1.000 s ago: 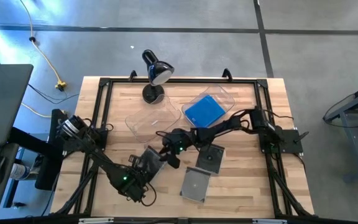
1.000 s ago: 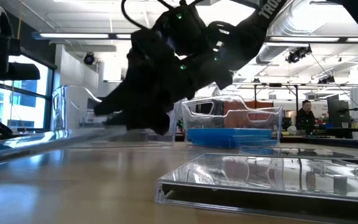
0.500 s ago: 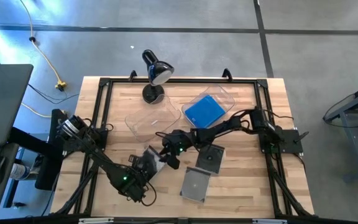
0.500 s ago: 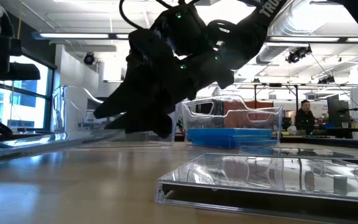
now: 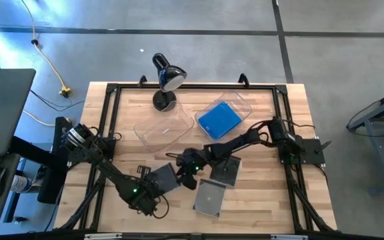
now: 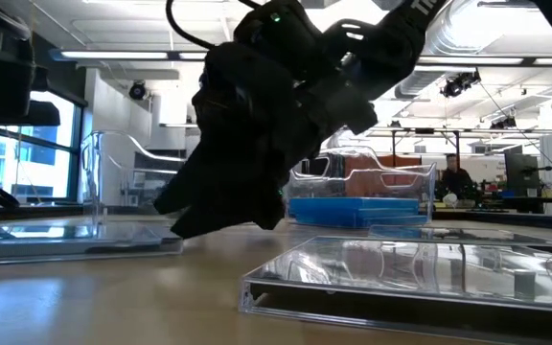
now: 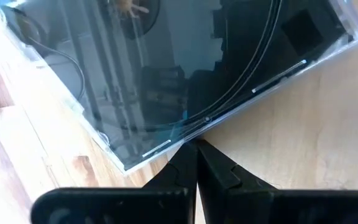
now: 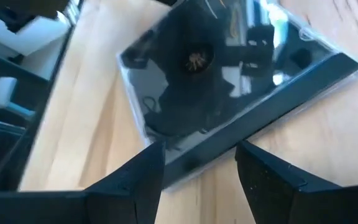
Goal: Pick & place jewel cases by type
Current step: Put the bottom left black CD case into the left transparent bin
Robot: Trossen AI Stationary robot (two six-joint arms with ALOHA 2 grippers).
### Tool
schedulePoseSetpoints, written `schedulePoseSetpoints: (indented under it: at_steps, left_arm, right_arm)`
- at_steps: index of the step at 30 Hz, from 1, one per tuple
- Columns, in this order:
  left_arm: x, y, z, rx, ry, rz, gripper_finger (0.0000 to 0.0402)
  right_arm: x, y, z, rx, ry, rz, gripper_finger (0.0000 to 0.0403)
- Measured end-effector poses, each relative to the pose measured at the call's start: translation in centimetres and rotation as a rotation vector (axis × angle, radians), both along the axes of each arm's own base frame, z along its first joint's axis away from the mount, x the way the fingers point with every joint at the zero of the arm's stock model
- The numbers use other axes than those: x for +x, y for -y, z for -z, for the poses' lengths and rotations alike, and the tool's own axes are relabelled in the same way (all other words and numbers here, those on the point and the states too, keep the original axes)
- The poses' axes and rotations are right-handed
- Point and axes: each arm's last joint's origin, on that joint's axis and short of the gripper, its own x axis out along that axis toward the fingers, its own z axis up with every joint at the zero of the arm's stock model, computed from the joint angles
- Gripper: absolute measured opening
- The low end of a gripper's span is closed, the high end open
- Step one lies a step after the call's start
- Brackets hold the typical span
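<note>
A dark jewel case (image 5: pixel 164 178) lies flat on the wood near the table's near-left part; the low view shows it (image 6: pixel 75 244) resting on its broad face. My left gripper (image 5: pixel 152 189) is shut, just on the case's near-left side (image 7: pixel 196 149). My right gripper (image 5: pixel 187 171) is open and hovers over the case's right side, its fingers (image 8: pixel 143 177) astride the case's dark spine edge (image 8: pixel 253 115). Two more dark cases (image 5: pixel 227 171) (image 5: pixel 210 198) lie to the right. Blue cases (image 5: pixel 219 119) sit in a clear bin. My left gripper has its shut fingertips (image 7: pixel 191 152) against the case's clear edge (image 7: pixel 185 127), pointing nearly straight down; it pinches nothing. The case lies flat on the table. Whether my right gripper touches the case, I cannot tell.
An empty clear bin (image 5: pixel 162 130) stands behind the case, and a black desk lamp (image 5: pixel 167 80) at the far edge. The nearest dark case (image 6: pixel 410 278) fills the low view's foreground. A black frame rims the table. People sit in the room far behind.
The dark case, tilted with one side raised, has come down flat on the table and slid slightly toward the near edge. My right gripper has moved toward the near edge and a little right, following the case. My left gripper has shifted only slightly.
</note>
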Motion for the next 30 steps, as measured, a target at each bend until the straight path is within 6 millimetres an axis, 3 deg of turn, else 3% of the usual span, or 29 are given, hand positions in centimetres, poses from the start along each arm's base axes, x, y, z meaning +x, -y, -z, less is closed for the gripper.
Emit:
schedulePoseSetpoints:
  at_steps: [6,11,18,30]
  left_arm:
    - [-0.1,0.0,-0.1,-0.011,-0.012,-0.028,0.0]
    - [0.2,0.2,-1.4,-0.033,0.014,-0.069,0.0]
    - [0.3,0.9,-2.5,-0.045,0.048,-0.066,0.0]
    - [0.1,0.9,-2.6,0.012,0.108,-0.089,0.0]
  right_arm:
    - [-0.2,0.2,0.2,-0.131,0.004,0.0,0.0186]
    - [-0.3,-0.2,0.3,-0.22,0.028,-0.014,0.0186]
    - [-0.6,-0.3,0.5,-0.134,-0.063,0.037,0.0186]
    - [-1.0,-2.2,0.2,-0.288,0.025,-0.12,0.0186]
